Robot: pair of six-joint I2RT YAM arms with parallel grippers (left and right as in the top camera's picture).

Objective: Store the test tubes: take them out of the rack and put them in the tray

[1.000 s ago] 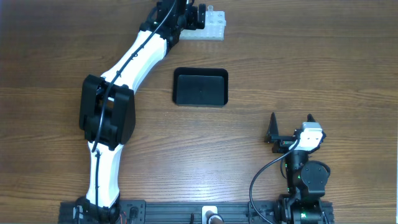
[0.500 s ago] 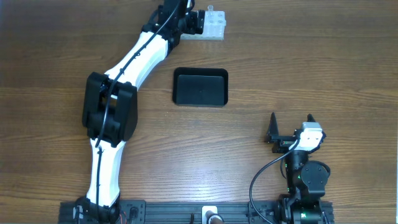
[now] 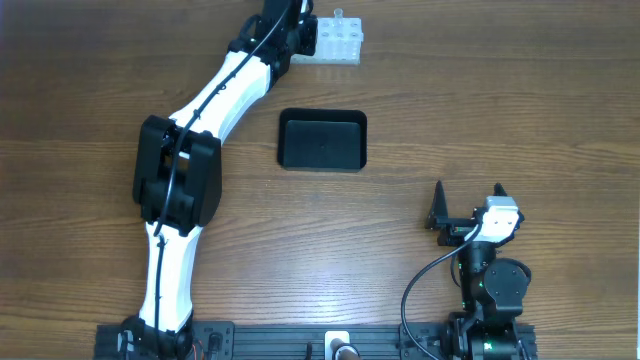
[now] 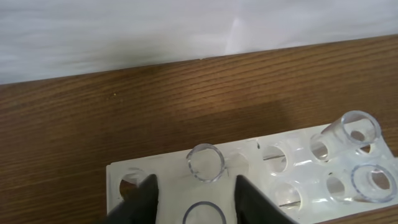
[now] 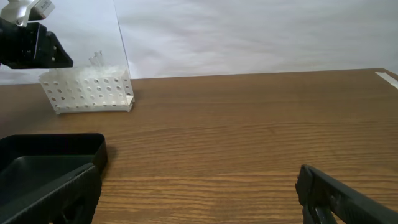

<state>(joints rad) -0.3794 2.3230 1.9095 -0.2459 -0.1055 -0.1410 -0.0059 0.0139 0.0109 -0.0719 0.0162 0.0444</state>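
Left wrist view shows the left gripper (image 4: 196, 193), jaws closing, astride a test tube (image 4: 204, 214) standing in the rack (image 4: 171, 168) at lower frame; I would centre it, close gently, lift straight up.

Lab setting, test-tube rack (image 3: 338, 46), wooden worktop (image 3: 500, 120)

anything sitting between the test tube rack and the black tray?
Nothing. Bare wooden table separates the test tube rack from the black tray; the top view shows it.
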